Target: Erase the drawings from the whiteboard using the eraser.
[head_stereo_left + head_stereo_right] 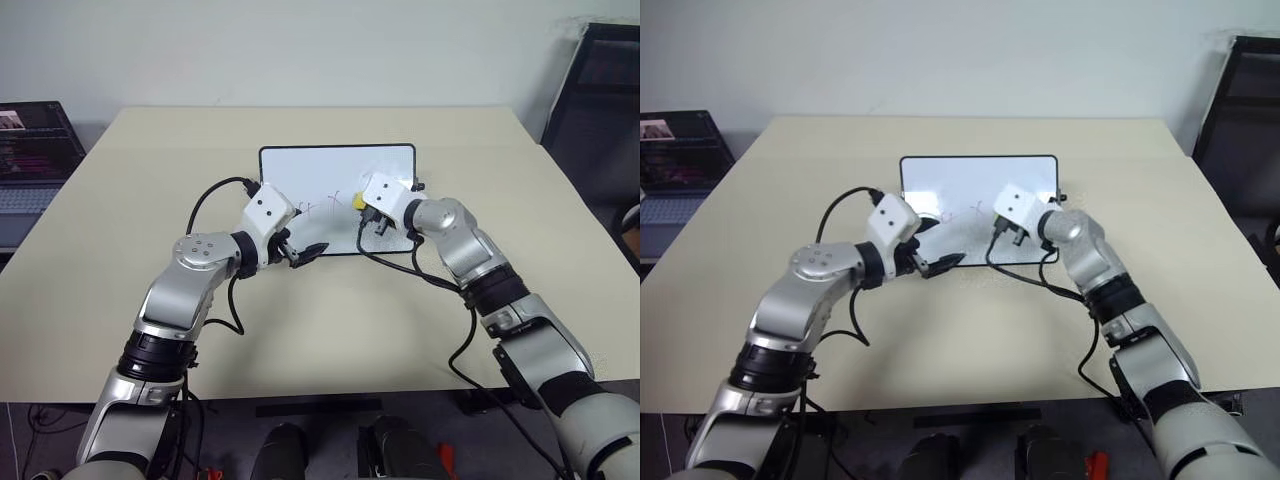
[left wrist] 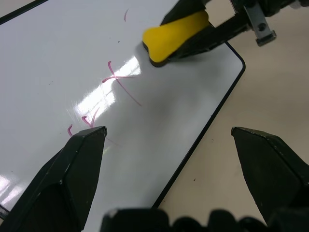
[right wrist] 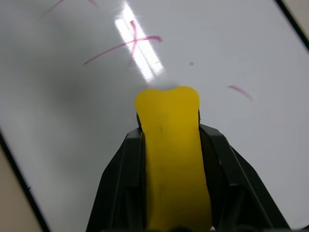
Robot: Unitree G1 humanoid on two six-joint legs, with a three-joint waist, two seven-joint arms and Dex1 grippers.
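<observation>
Nearest, at lower centre of the left eye view, the left claw is seen spread wide and empty, with its fingers straddling the near edge of the whiteboard; it is judged to be placed there to steady the board while it is wiped. Just beyond, right of centre, the right claw is clamped shut on the eraser, whose yellow body is pinched between the black fingers and pointed down at the white surface so that its end can be rubbed over the marks. The drawings, thin reddish strokes, lie on the board beside the eraser: a cross resembling an "x" can be read, the remaining strokes cannot. The board rests flat at the middle of the beige table. No brand or label is legible.
</observation>
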